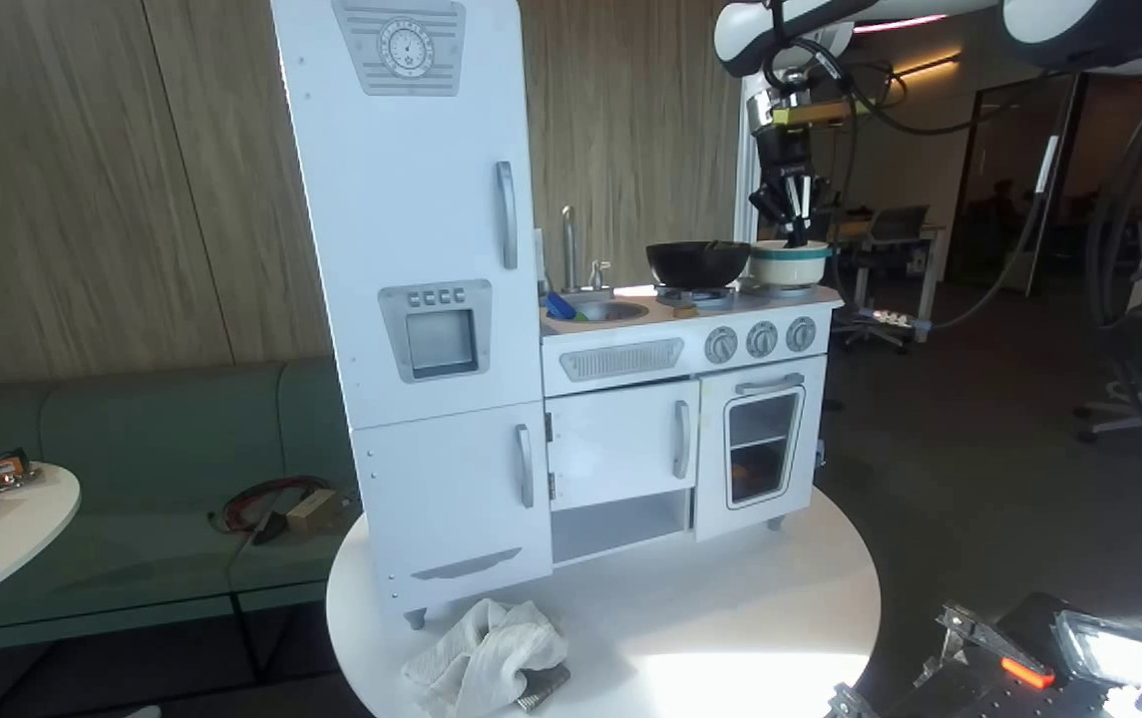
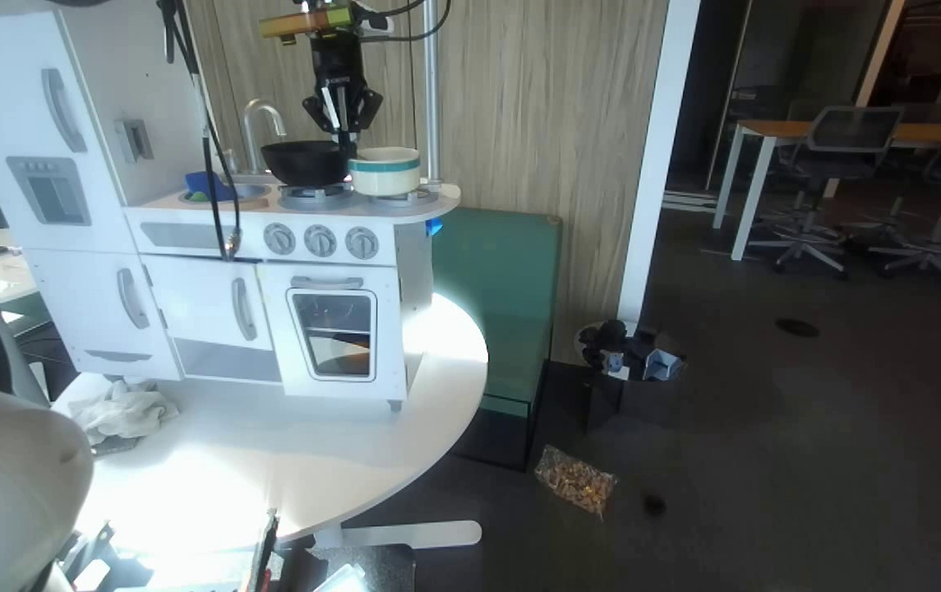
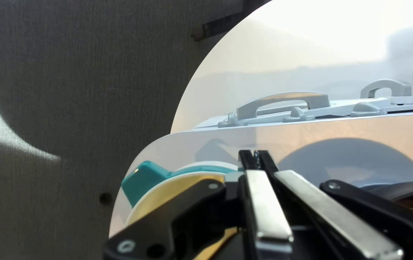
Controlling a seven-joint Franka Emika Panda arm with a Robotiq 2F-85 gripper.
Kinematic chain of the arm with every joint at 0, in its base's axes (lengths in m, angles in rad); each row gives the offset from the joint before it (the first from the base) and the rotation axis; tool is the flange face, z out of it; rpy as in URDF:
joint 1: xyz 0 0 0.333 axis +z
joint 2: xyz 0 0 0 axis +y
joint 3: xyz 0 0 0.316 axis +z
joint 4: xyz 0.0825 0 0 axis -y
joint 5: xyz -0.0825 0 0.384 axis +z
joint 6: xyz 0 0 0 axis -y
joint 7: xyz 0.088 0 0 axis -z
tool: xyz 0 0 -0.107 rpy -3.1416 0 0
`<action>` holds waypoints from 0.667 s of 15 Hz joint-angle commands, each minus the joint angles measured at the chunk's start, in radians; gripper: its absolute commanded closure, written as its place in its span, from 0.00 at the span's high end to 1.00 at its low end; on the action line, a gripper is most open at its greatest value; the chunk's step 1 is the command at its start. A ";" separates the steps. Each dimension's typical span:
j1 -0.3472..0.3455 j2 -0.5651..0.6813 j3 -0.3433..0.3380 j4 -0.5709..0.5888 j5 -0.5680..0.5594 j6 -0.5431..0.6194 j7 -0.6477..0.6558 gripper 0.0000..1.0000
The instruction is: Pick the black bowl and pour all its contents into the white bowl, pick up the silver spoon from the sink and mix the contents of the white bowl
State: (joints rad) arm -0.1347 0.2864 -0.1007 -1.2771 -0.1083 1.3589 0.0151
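Note:
The black bowl [image 1: 695, 267] [image 2: 304, 168] rests at the burner in both exterior views; in the wrist view its rim [image 3: 401, 188] shows at lower right, with brownish contents. Beside it, at the worktop's end, stands the white bowl [image 1: 790, 269] [image 2: 385, 177] with its teal band; in the wrist view it shows a yellow inside [image 3: 172, 189]. My gripper [image 1: 796, 239] [image 2: 347, 152] [image 3: 255, 155] points down between the two bowls, near the white bowl's rim. Its jaws are shut; a thin dark glint shows between the tips, too small to identify. The sink [image 1: 610, 311] is left of the burners. The silver spoon is hidden or out of view.
A blue item [image 1: 561, 305] and something green lie in the sink, under an upright tap [image 1: 570, 244]. The tall toy fridge [image 1: 421, 249] flanks the worktop. A white cloth [image 1: 486, 653] lies on the round table [image 1: 730, 608]. Cables hang from the arm.

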 commanded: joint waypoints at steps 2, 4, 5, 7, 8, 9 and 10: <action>0.014 0.038 0.013 0.072 0.000 0.003 -0.021 0.05; 0.017 0.051 0.015 0.087 -0.007 0.001 -0.021 0.05; 0.018 0.057 0.015 0.095 -0.010 -0.001 -0.019 0.05; 0.017 0.064 0.013 0.110 -0.022 -0.001 -0.018 0.04; 0.015 0.065 0.009 0.117 -0.026 0.001 -0.012 0.04; 0.011 0.063 0.007 0.121 -0.024 0.001 -0.012 0.04; 0.008 0.057 0.004 0.123 -0.024 0.004 -0.009 0.04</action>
State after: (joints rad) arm -0.1208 0.3314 -0.0899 -1.2077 -0.1201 1.3613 0.0116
